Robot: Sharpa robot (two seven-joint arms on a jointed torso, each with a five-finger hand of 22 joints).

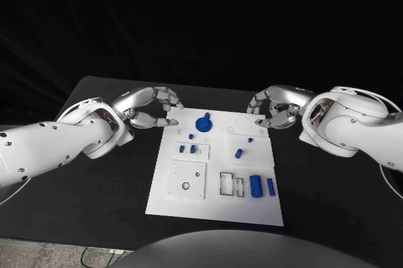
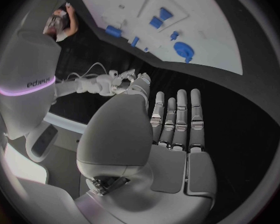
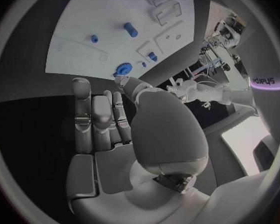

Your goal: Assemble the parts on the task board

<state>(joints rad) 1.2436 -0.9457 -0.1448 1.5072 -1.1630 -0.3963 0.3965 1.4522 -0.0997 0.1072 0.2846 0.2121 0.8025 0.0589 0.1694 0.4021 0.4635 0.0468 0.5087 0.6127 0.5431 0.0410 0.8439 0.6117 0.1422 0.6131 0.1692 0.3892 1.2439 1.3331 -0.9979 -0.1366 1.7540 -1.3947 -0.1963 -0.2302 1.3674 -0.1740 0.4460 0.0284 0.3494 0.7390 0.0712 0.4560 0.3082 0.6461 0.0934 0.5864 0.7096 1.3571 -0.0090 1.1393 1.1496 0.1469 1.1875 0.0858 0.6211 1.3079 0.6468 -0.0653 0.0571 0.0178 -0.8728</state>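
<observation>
A black table (image 1: 101, 186) (matte) against a dark backdrop (image 1: 201, 29).

The work surface is a matte black rectangular table (image 1: 101, 204) with a smooth, uniform top. Behind its far edge hangs a black fabric backdrop (image 1: 210, 29) with faint vertical folds, covering the upper part of the head view. Below the table's near left corner lies a strip of grey speckled floor (image 1: 42, 253), with a dark cable (image 1: 88, 256) lying on it.
</observation>
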